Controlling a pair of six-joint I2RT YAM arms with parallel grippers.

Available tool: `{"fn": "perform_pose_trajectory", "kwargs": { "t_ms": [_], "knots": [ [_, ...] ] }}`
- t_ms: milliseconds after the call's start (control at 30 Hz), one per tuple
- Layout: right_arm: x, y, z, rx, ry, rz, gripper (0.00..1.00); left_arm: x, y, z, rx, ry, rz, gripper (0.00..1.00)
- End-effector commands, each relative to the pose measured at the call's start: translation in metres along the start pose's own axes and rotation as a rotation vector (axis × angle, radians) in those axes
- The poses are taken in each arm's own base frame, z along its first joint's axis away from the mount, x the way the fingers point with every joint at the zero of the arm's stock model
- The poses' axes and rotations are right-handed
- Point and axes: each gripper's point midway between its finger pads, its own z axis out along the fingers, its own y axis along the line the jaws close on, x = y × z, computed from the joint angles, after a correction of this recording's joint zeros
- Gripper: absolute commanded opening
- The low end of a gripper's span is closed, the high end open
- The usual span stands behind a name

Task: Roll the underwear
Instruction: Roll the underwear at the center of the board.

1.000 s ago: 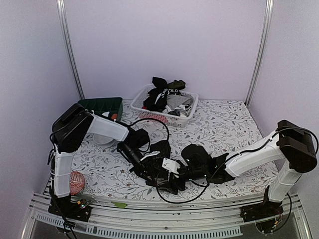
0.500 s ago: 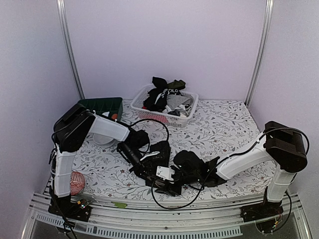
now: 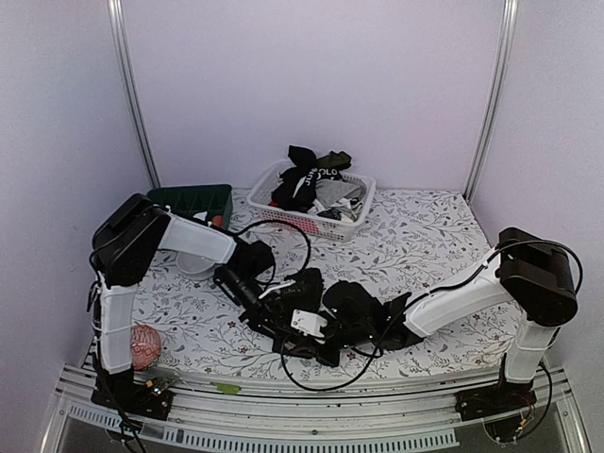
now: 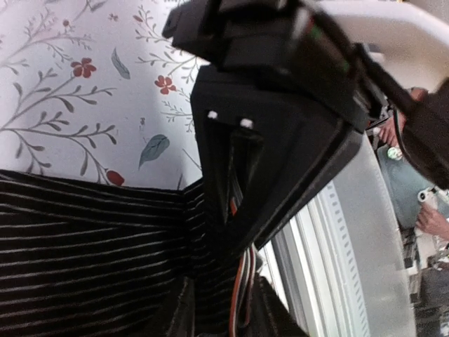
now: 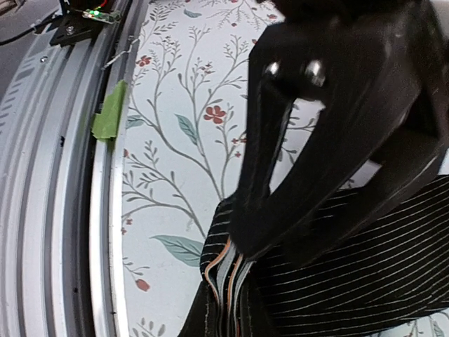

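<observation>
A black underwear with thin white stripes [image 4: 84, 246] lies near the table's front edge, mostly hidden under both wrists in the top view. Its folded waistband edge [image 5: 226, 284], orange and grey layers, stands between my right gripper's fingers. The right gripper [image 3: 338, 332] [image 5: 235, 316] is shut on that edge. My left gripper [image 3: 319, 347] [image 4: 231, 316] faces it from the other side. The same cloth and waistband sit between its fingers [image 4: 172, 312]; whether they press on it does not show. Mixed clothes are heaped in the basket.
The white lattice basket [image 3: 351, 225] stands at the back centre, a dark green bin [image 3: 193, 200] to its left. A white dish [image 3: 193, 266] and a pink ball [image 3: 142, 344] sit by the left arm. Green tape [image 5: 111, 112] marks the metal front rail [image 5: 56, 210].
My right arm has reached further left, up against the left gripper, and its jaws have closed on the waistband edge. The left wrist has shifted slightly left and back.
</observation>
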Motion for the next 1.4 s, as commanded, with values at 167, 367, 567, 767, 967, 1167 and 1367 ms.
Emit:
{"fn": "perform_pose_trajectory", "kwargs": {
  "t_ms": [167,367,567,767,967,1167,1367],
  "knots": [
    [0.006,0.018,0.0,-0.27,0.08,0.483,0.0,-0.053,-0.011,-0.126,-0.573,-0.33,0.2,0.43],
    [0.014,0.001,0.005,-0.4,0.115,0.738,0.0,-0.03,-0.044,-0.126,-0.805,-0.27,0.444,0.44],
    [0.034,-0.012,0.019,-0.463,0.179,0.885,0.0,-0.004,-0.078,-0.072,-0.877,-0.093,0.813,0.45],
    [0.054,-0.012,0.032,-0.489,0.28,0.959,0.0,0.01,-0.077,-0.027,-0.838,0.038,0.949,0.46],
    [0.07,-0.01,0.036,-0.478,0.329,0.983,0.0,0.01,-0.045,-0.006,-0.875,0.148,0.96,0.47],
    [0.078,-0.01,0.04,-0.467,0.353,1.009,0.0,0.014,-0.018,0.004,-0.904,0.227,0.945,0.48],
    [0.08,-0.011,0.04,-0.466,0.352,1.01,0.0,0.041,0.004,0.009,-0.888,0.38,0.9,0.32]
  ]
}}
